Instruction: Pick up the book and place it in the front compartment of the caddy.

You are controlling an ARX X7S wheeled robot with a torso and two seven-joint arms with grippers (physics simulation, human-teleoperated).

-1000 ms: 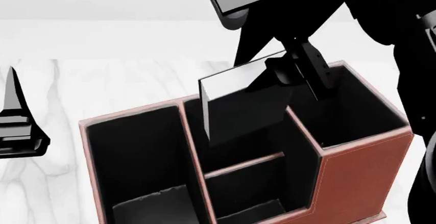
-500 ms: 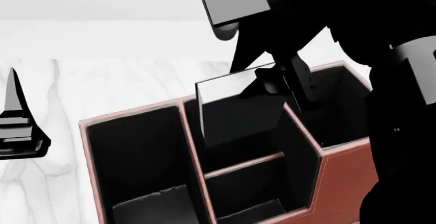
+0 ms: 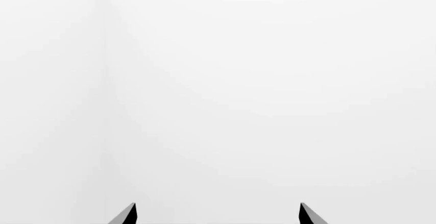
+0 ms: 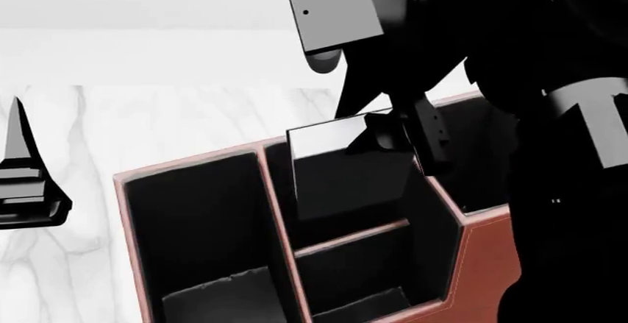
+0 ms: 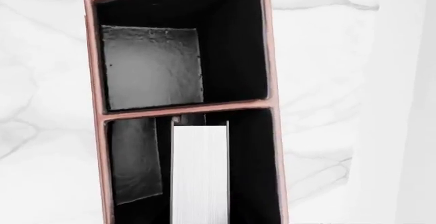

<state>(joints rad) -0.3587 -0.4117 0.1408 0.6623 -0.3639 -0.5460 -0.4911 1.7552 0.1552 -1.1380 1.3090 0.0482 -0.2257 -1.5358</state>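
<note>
Book (image 4: 339, 179): thick, black cover, white page edges; held upright and slightly tilted, its lower part already down between the walls of the front compartment (image 4: 343, 224), its upper edge above the rim. In the right wrist view the white page block (image 5: 199, 173) runs down the middle of a black-lined cell, clear of both side walls as far as can be seen.

Right gripper (image 4: 398, 135): closed on the upper corner of the book, fingers clamped to either cover; arm descends from above and hides much of the caddy's tall end.

Front compartment: squarish, black-lined, bounded on the near side by a low divider bar (image 4: 354, 237). Whether the book's bottom edge has reached the floor cannot be told.

Caddy (image 4: 481, 264): red-brown, pale stitched rims, four cells; the long end cell (image 4: 196, 235) is at the left of the head view.

Left gripper (image 4: 25, 183): off to the side, well apart from the caddy, jaws spread wide, holding nothing; its wrist view shows only two fingertips (image 3: 129, 215) against blank white.

Table (image 4: 176, 124): white marble-look top.

Progress, judged: pick-up done, book aligned and partly inserted. Remaining: lower it fully, release, withdraw the arm without dragging the book back out
</note>
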